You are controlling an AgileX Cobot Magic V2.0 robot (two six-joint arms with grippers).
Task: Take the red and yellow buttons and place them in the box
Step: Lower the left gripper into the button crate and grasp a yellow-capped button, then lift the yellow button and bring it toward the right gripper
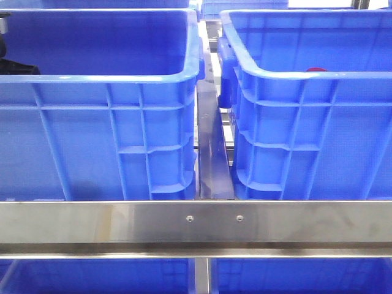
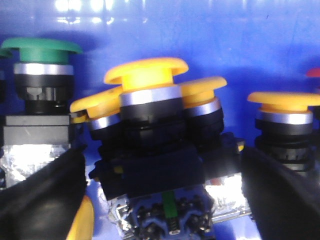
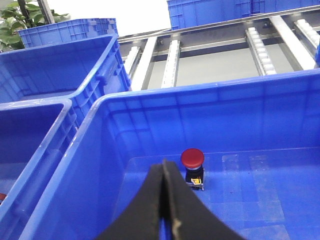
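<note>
Two blue crates side by side behind a steel rail (image 1: 196, 223) in the front view: the crate with shadowed inner walls (image 1: 98, 79) on the left, the box (image 1: 306, 79) with pale inner walls on the right, a narrow metal divider (image 1: 213, 153) between them. Red button (image 3: 192, 158): one piece, standing upright on the floor of the box near its far wall, mushroom cap uppermost, long axis vertical, black-and-yellow base below; in the front view only a sliver of red shows above the box's near rim. Right gripper (image 3: 164, 200): fingers pressed together with nothing between them, poised above the box interior, the red button just beyond the fingertips and slightly to one side, not touching. Yellow button (image 2: 146, 72): lying on its side, cap toward the top of the left wrist view, silver collar and black body behind it, axis roughly horizontal, in a close cluster with further yellow-capped buttons (image 2: 202, 87) pressed against it on either side. Left gripper (image 2: 162, 195): fingers (image 2: 42, 192) spread wide apart, holding nothing, the central yellow button lying between them and just ahead. Green-capped button (image 2: 41, 49) lies on its side to one side of the cluster; another yellow-capped button (image 2: 285, 102) lies apart on the other.
</note>
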